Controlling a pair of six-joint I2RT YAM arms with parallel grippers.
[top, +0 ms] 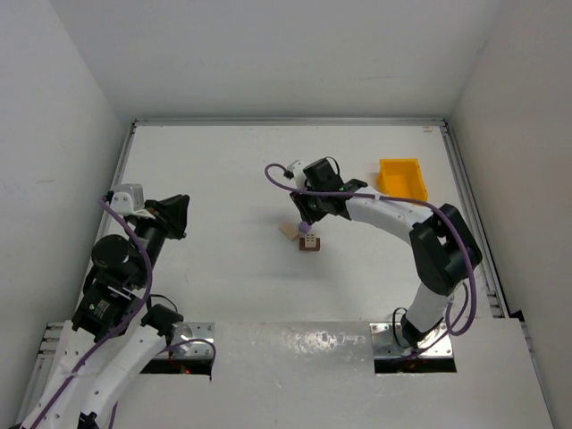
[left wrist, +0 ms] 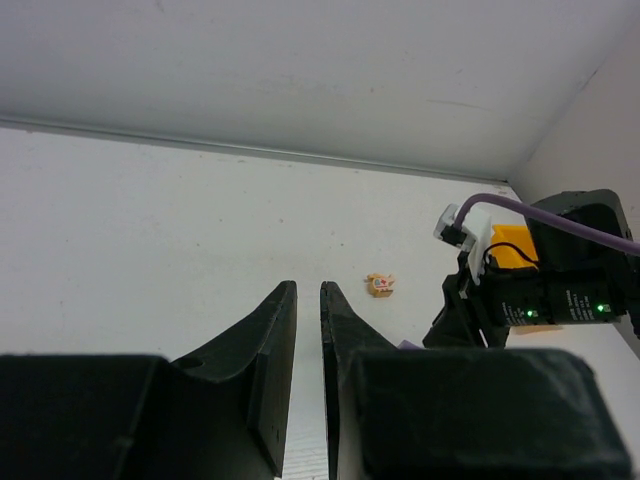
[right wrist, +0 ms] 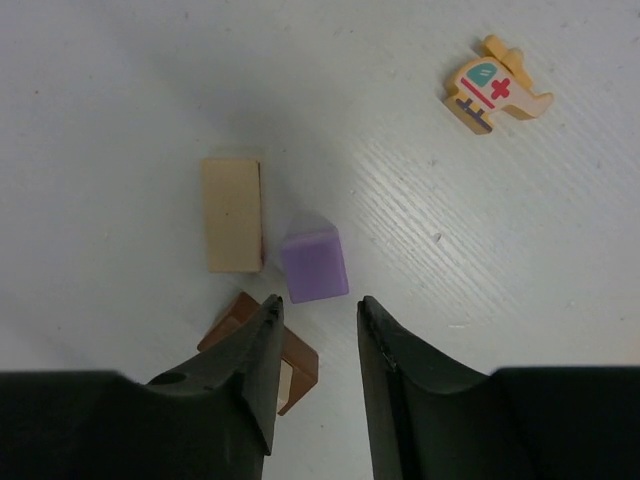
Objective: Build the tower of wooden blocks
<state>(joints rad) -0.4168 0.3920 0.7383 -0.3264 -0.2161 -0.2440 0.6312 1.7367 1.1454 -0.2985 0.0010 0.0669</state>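
Closely grouped lie purple block [right wrist: 314,265], light tan block [right wrist: 233,215], dark brown block [right wrist: 300,362].

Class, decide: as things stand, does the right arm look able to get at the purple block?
Probably yes. The right gripper hangs open over the purple block, with nothing lying between them. The tan block sits close beside it and might get nudged.

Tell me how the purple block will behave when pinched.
The purple block looks like solid wood, so likely rigid and light. Flat faces mean it shouldn't roll. Small and smooth, it may skid toward the tan block beside it if nudged.
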